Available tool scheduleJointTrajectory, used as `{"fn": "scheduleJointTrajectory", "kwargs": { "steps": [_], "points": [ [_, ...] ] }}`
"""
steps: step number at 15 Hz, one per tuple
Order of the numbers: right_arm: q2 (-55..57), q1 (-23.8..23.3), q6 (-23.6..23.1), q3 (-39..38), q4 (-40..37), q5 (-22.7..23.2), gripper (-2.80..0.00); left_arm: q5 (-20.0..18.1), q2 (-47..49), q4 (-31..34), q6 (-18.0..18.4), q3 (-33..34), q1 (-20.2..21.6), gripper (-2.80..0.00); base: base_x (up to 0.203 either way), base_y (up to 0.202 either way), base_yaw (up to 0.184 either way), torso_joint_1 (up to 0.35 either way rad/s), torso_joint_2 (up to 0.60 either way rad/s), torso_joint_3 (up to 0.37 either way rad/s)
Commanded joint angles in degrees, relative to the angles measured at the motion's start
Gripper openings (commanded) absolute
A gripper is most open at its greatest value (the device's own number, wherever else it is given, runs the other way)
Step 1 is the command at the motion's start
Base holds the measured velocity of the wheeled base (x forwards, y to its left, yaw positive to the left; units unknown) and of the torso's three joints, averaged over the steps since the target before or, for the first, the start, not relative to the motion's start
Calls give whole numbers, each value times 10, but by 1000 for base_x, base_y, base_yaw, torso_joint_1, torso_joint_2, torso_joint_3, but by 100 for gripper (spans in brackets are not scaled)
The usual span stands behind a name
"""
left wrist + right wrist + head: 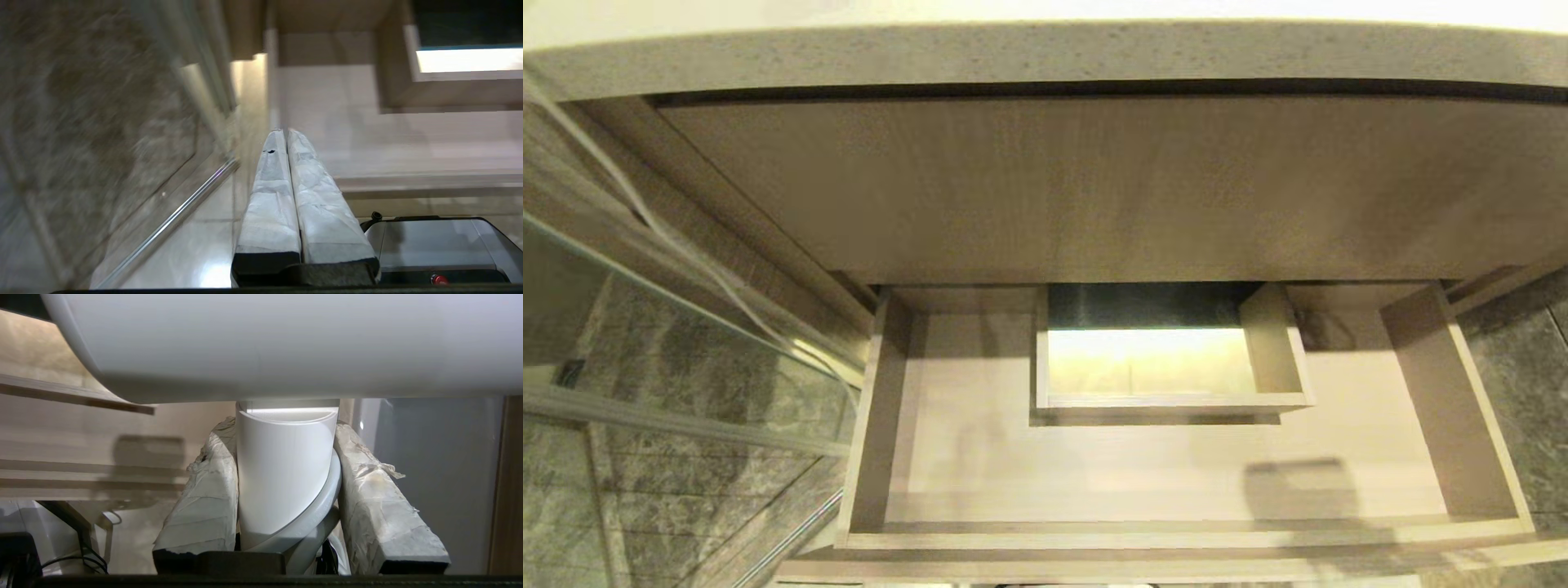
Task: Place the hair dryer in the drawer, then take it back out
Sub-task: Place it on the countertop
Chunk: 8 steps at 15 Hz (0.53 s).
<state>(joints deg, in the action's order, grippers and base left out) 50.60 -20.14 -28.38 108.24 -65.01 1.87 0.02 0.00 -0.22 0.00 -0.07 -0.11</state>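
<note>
Right claw clamps hair dryer handle between fingers

The hair dryer is white, its straight handle clamped between the right gripper's taped fingers, its broad barrel crossing just beyond the fingertips. Its cord seems to curl beside the handle near the gripper's base. Beyond it the drawer, shallow light wood-grain, stands pulled open, a boxed rectangular cut-out inside.
</note>
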Motion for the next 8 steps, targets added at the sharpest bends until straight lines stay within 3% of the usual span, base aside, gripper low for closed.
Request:
{"fn": "scheduleJointTrajectory", "kwargs": {
  "steps": [1,6,8],
  "points": [
    [3,0,-2,-1,-6,0,-280,0,1,0,0,0,0,-280,1,6,-113,-2,2,2],
    [33,-9,2,-7,-2,-3,-280,0,0,0,0,0,0,-280,0,0,-16,0,1,0],
    [57,-10,40,2,1,-4,-280,0,1,0,0,0,0,-280,0,0,0,0,0,0]
  ]
}}
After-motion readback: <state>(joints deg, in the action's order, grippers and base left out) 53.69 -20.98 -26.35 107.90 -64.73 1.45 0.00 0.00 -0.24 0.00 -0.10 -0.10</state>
